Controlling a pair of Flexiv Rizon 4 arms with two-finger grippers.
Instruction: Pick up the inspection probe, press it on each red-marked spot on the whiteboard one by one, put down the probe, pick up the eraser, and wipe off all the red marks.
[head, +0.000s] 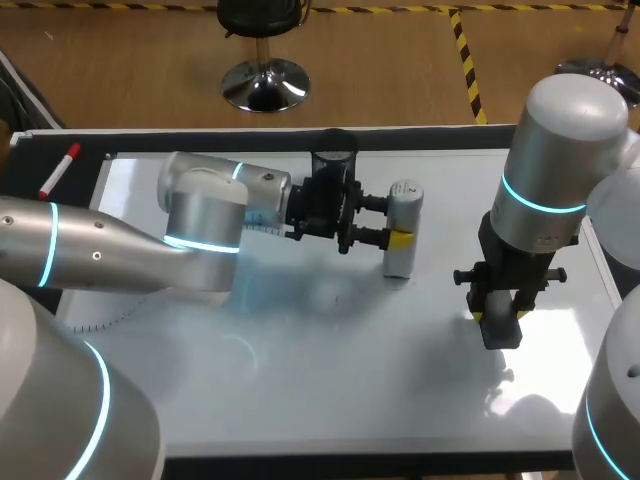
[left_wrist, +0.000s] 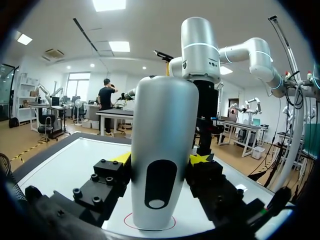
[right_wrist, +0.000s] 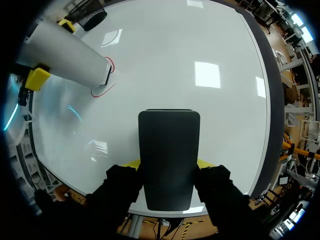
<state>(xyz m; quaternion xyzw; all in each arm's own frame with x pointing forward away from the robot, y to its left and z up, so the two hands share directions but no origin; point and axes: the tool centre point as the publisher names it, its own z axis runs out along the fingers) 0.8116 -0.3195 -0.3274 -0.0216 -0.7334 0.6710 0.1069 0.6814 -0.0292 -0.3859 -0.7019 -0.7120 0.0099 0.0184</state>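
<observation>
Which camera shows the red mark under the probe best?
The right wrist view: the red mark curves around the probe tip on the whiteboard. The left wrist view shows only slivers beside the probe's base; in the head view the probe hides it.

One probe is counted in the left gripper, one eraser in the right gripper, one red ring under the probe, and one marker.

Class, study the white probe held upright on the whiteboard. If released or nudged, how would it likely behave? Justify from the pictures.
The probe is tall on a narrow base, so it would probably tip if nudged. Its rounded body suggests it would roll once down. Its smooth shell looks hard, possibly slippery, though the left hand grips it from two sides.
</observation>
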